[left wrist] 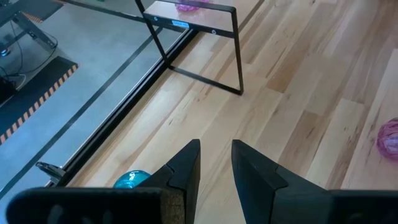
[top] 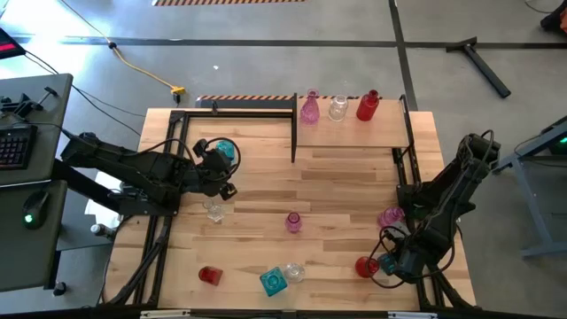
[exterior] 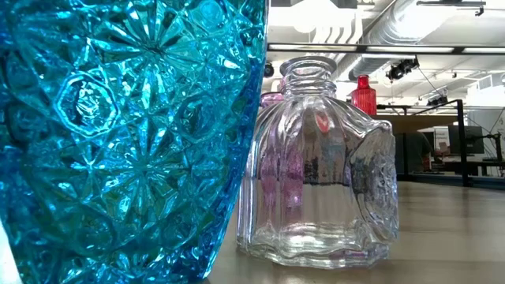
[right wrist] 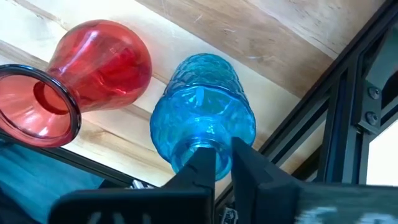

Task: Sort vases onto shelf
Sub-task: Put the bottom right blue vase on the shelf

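Right tool (right wrist: 222,163) is clamped on the blue vase (right wrist: 205,112) neck — left tool (left wrist: 215,163) hangs narrowly parted above the bench (top: 354,177).

At the upper left of the high view we see a yellow cable (top: 146,69) trailing across the grey floor (top: 266,53). At the far left edge a dark keyboard (top: 15,143) lies on a side desk, with a mouse lit green (top: 34,209) below it. A striped hazard strip (top: 244,98) sits just above the wooden tabletop (top: 345,190). In the low view, ceiling ducts (exterior: 418,31) cross the upper right.
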Action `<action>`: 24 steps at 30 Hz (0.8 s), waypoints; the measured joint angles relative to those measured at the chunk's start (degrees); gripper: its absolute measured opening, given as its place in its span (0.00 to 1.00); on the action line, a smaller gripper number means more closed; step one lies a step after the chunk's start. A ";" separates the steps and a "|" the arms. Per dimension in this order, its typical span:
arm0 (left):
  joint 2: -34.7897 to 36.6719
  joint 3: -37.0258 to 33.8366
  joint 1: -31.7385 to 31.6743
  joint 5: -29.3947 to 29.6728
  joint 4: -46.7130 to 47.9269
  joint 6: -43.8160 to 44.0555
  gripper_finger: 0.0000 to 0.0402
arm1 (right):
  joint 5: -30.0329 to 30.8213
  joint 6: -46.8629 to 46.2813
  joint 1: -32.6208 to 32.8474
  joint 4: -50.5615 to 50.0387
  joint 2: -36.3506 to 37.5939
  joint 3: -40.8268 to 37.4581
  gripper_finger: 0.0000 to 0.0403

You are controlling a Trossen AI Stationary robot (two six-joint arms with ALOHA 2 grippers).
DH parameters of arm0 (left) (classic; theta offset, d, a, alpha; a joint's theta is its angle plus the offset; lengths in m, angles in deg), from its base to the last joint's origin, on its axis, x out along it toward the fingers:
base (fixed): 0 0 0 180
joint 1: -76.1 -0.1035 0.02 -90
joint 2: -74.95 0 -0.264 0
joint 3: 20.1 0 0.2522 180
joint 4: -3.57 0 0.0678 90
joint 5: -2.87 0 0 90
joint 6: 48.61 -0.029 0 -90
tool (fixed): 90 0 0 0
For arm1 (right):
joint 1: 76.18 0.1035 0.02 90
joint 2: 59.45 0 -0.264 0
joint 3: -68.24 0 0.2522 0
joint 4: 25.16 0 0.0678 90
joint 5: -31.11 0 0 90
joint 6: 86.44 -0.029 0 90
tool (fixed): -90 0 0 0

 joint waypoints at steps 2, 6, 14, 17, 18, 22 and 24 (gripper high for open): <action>-0.01 0.00 0.00 0.00 -0.03 -0.02 0.21 | -0.14 0.43 0.00 0.03 0.00 -0.02 0.04; 0.01 0.00 0.00 0.00 -0.03 -0.03 0.21 | -0.94 2.11 -0.02 0.09 0.20 -0.08 0.01; -0.01 0.00 0.00 0.01 -0.03 -0.10 0.21 | -0.99 2.11 -0.02 0.03 3.35 -0.25 0.01; 0.01 0.00 0.00 0.01 -0.03 -0.16 0.21 | -0.97 2.12 -0.04 0.01 4.88 -0.25 0.01; -0.01 0.00 0.00 0.00 -0.03 -0.17 0.21 | -0.98 2.11 -0.04 0.02 5.44 -0.25 0.01; 0.00 0.00 0.00 0.02 -0.03 -0.17 0.21 | -0.79 2.13 -0.04 0.04 8.09 -0.23 0.00; 0.00 0.00 0.00 0.01 -0.03 -0.17 0.21 | -0.50 2.12 -0.04 0.02 9.65 -0.23 0.00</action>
